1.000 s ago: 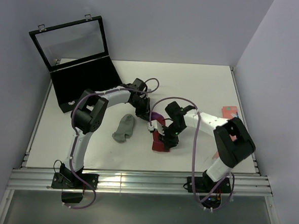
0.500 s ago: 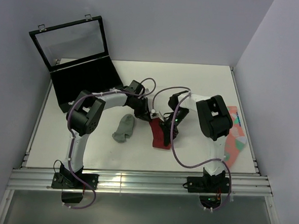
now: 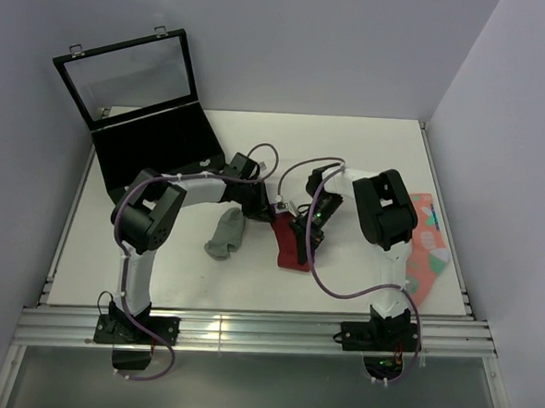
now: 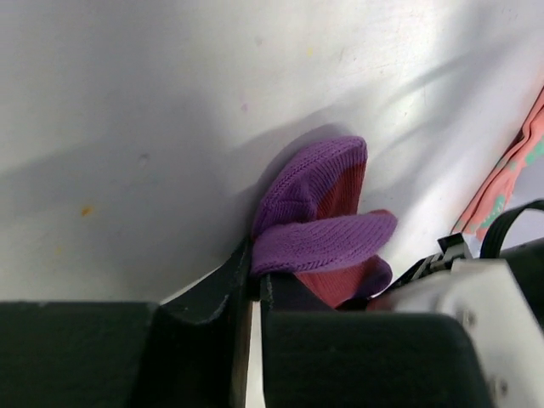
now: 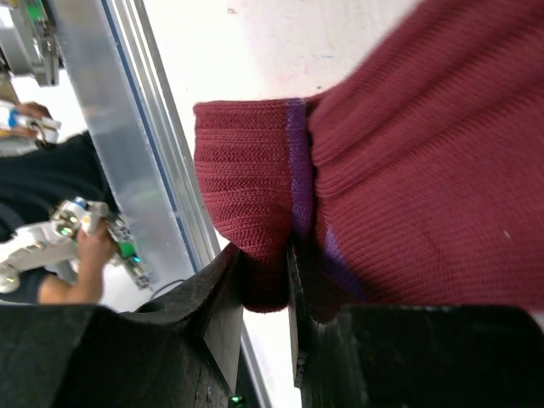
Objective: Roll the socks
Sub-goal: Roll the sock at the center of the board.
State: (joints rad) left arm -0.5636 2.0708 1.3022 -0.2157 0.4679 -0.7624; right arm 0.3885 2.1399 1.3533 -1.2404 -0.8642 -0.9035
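The magenta-red sock [image 3: 291, 245] lies folded at the table's middle. My left gripper [image 3: 270, 213] is shut on its purple heel part [image 4: 316, 240], low against the table; the jaws pinch the purple fabric. My right gripper [image 3: 305, 232] is shut on a fold of the red cuff [image 5: 255, 217] with its purple stripe. The two grippers are close together over the sock. The grey ankle sock [image 3: 225, 233] lies loose just left of them, touched by neither gripper.
An open black case [image 3: 156, 146] with a glass lid stands at the back left. The salmon-pink sock with teal and white patches [image 3: 427, 241] lies at the right edge, also showing in the left wrist view [image 4: 510, 174]. The metal front rail [image 3: 246, 332] runs along the near edge.
The right arm swung in from the right and folded over the red sock, uncovering the salmon-pink sock. The left gripper stayed nearly in place. The red sock lies much as before.
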